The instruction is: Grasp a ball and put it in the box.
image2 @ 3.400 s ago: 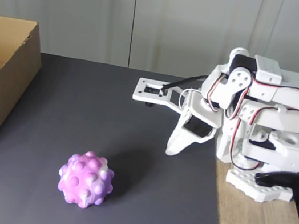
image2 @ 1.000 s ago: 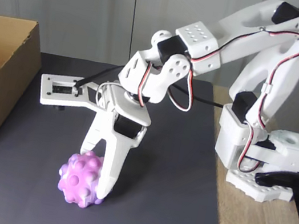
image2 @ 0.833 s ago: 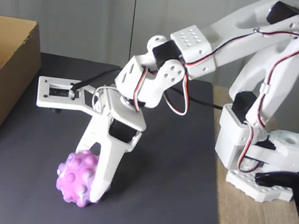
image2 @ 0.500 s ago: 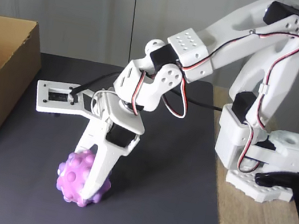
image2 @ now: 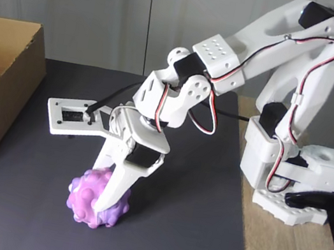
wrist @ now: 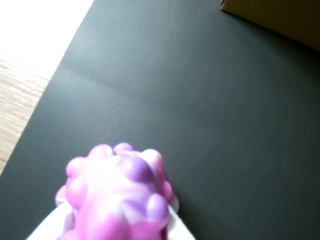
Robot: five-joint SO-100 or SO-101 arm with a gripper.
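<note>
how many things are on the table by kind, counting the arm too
bumpy ball: 1, with the gripper closed around it
cardboard box: 1
dark mat: 1
robot arm: 1
total: 4

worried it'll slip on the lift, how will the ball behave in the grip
The ball looks soft, so it probably gives under the gripper. Its rounded bumps may help the fingers catch rather than slide. Being round, it would likely roll across the mat if dropped.
</note>
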